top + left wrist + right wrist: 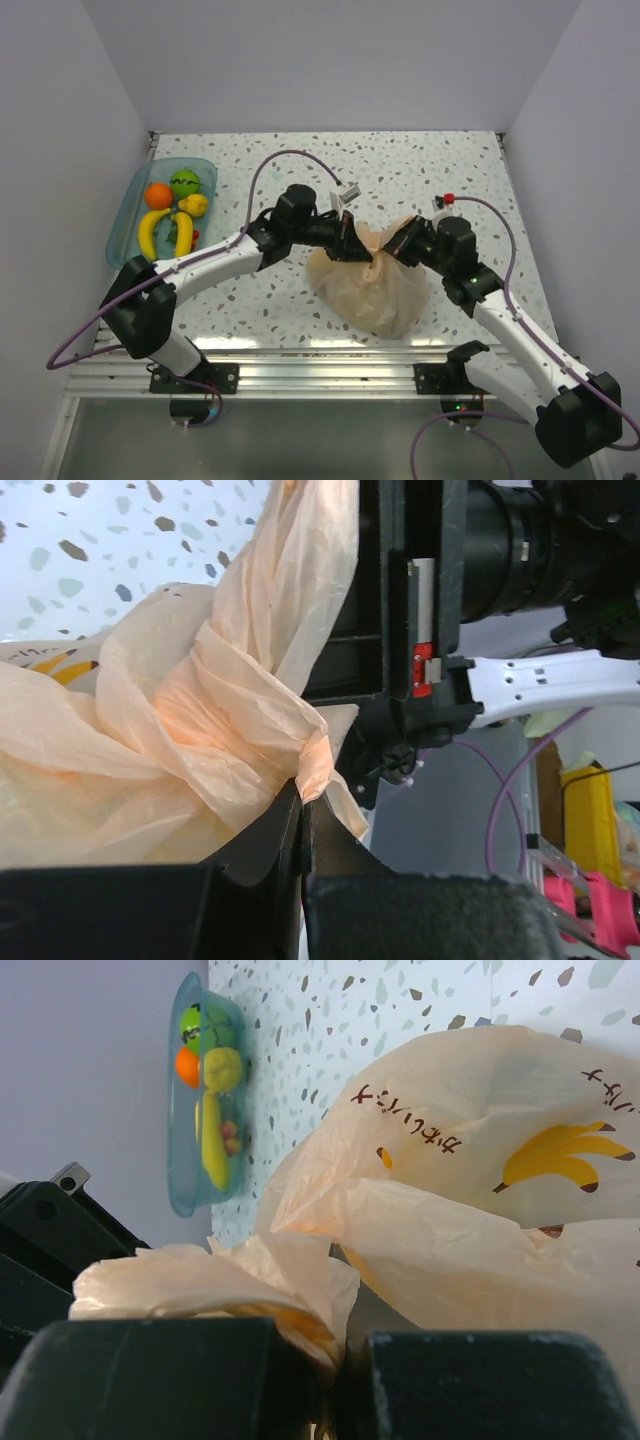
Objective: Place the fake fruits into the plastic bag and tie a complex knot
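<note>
The peach-orange plastic bag (372, 288) lies at the table's middle, and its neck is bunched and twisted between my two grippers. My left gripper (352, 244) is shut on a fold of the bag's handle (312, 765). My right gripper (406, 243) is shut on another crumpled handle (250, 1280). The bag's printed side (470, 1140) shows a banana picture. The fake fruits lie in the blue tray (128, 215) at far left: an orange (158, 195), a green ball (185, 182), bananas (150, 233) and a small yellow piece (194, 205). They also show in the right wrist view (212, 1090). I cannot tell if a knot is tied.
White walls close in the speckled table (420, 165) on the left, back and right. The metal rail (320, 355) and both arm bases run along the near edge. Purple cables (290, 155) arc above the arms.
</note>
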